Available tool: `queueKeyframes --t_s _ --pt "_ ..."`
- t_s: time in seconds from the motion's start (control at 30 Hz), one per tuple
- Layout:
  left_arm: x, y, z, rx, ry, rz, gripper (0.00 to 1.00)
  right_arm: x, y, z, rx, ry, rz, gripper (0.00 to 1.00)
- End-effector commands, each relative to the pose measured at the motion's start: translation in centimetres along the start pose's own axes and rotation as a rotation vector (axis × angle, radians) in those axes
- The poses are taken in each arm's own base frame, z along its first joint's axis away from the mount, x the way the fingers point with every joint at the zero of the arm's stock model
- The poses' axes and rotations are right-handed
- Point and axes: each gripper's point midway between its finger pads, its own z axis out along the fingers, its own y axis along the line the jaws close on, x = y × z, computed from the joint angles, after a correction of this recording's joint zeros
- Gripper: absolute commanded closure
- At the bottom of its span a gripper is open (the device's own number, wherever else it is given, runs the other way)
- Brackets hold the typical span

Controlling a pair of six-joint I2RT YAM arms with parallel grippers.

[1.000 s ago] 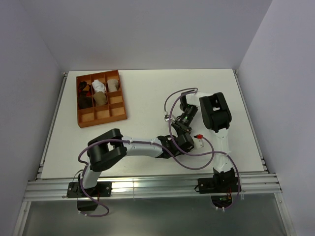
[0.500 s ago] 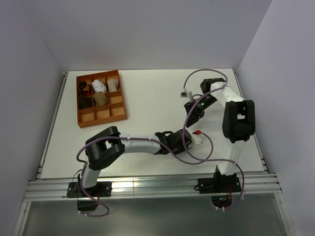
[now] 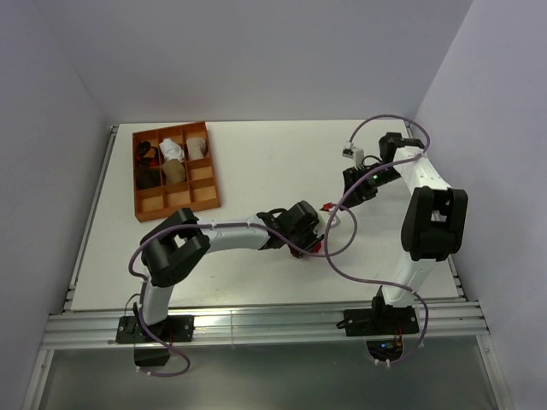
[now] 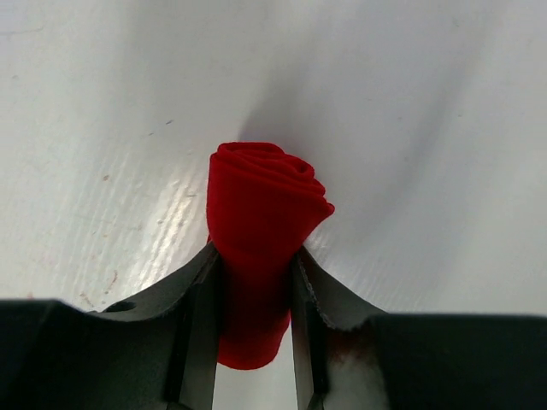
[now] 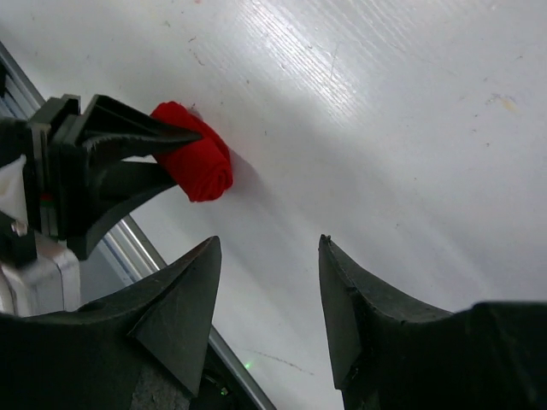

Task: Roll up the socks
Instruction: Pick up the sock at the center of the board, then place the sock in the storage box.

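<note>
"One rolled red fabric sock (image 4: 261,213), where?"
"Pinched between the left gripper (image 4: 256,260) fingers, at the white tabletop (image 4: 427,128)."
"And the right gripper (image 5: 269,248)?"
"Jaws spread apart, holding nothing, near the sock."

setting: robot lab cell | cues: white table (image 3: 256,162), plain grey walls (image 3: 273,60), aluminium mounting rail (image 3: 256,329)

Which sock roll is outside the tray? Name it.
The red sock roll, clamped in the left gripper; the other socks sit in the orange tray compartments.
</note>
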Motion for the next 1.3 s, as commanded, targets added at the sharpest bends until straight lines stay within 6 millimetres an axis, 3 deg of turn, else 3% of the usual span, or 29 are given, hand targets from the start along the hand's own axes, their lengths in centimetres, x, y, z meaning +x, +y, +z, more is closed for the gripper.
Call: queueKeyframes --t_s 0.0,0.2,0.5,0.63,0.8,1.0,1.03,1.27 --pt "4.1 1.3 -0.8 -0.006 0.128 -0.099 1.00 -1.4 0.5 -1.6 0.050 -0.068 -0.038 0.44" --pt "2.0 3.8 -2.3 -0.038 0.049 -0.189 1.00 -1.6 1.0 -2.8 0.064 -0.099 -0.059 0.44" --pt "-2.6 8.8 -6.6 -0.112 -0.133 -0.335 1.00 -1.8 1.4 -3.7 0.092 -0.124 -0.084 0.44" --pt "-4.4 12.7 -9.7 -0.195 -0.225 -0.411 1.00 -1.7 1.7 -4.1 0.104 -0.126 -0.099 0.44" --pt "-5.3 17.9 -13.6 -0.369 -0.302 -0.500 1.00 -2.1 2.0 -4.4 0.095 -0.134 -0.112 0.44" --pt "-4.3 24.9 -19.5 -0.665 -0.366 -0.609 1.00 -3.3 2.0 -4.9 0.084 -0.137 -0.114 0.43" --pt "-3.5 26.8 -21.1 -0.778 -0.369 -0.637 1.00 -3.7 1.9 -5.1 0.086 -0.142 -0.119 0.44" --pt "0.9 33.3 -27.4 -1.288 -0.335 -0.754 1.00 -4.7 1.1 -4.7 0.124 -0.141 -0.124 0.44"
